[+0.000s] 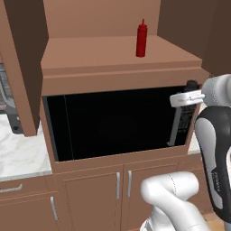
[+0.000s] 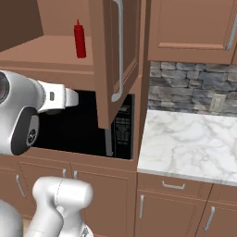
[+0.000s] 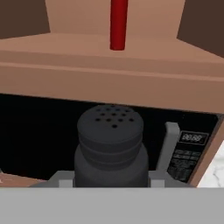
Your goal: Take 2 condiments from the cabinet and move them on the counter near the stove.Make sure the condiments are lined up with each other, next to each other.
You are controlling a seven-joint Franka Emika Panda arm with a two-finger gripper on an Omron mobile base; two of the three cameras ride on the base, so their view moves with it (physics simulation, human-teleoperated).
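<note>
The red squeeze bottle stands upright on the bare shelf of the open cabinet. My gripper is in front of and below that shelf, level with the microwave's top right corner, and is shut on the black shaker. The shaker's rounded, perforated cap pokes up above the fingers. White marble counter lies to both sides. In the right base view my hand reaches toward the microwave.
A black built-in microwave sits under the shelf. Open cabinet doors hang at the left and right. A dark grey item is cut off at the left edge. A stone backsplash backs the right counter.
</note>
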